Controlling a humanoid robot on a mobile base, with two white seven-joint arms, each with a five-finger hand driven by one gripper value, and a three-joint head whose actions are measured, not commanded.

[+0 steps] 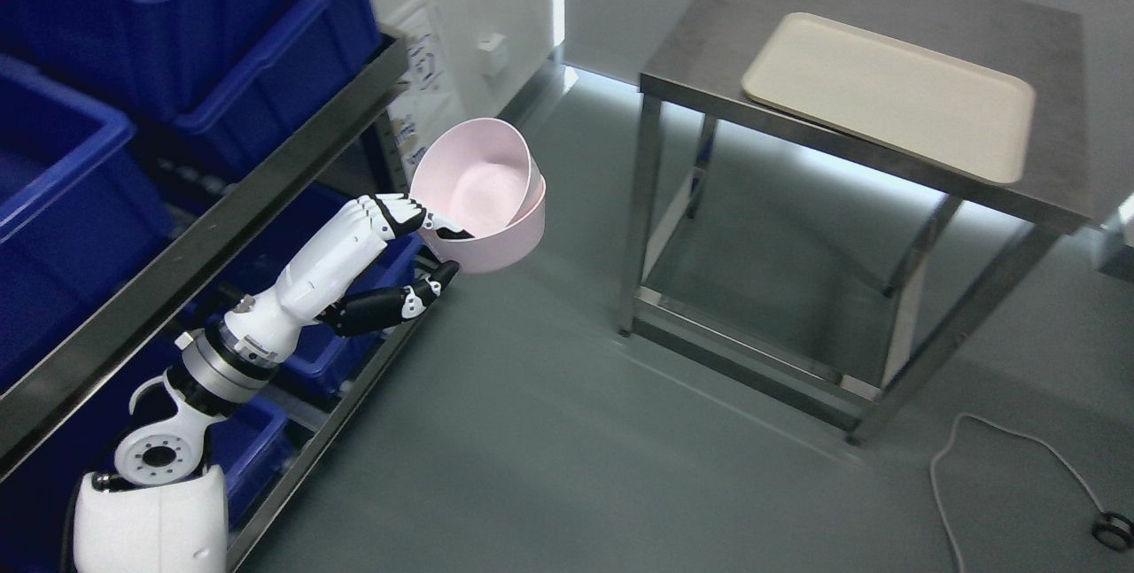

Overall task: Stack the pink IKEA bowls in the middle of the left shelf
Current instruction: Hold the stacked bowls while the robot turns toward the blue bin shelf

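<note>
The left hand pinches the near rim of the nested pink bowls, fingers above, thumb beneath. The bowls tilt, mouths facing up-left. The shelf lies to the hand's left; a steel table stands well beyond.

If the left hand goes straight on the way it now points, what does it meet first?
Probably nothing soon: the left hand, holding nested pink bowls, points up-right over open floor toward the wall; depth is unclear.

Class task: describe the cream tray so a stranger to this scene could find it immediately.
Look right to the steel table standing on the grey floor. The cream tray lies flat on its top: rectangular, round-cornered, empty. It is the only thing on that table, far from the pink bowls in the left hand.
</note>
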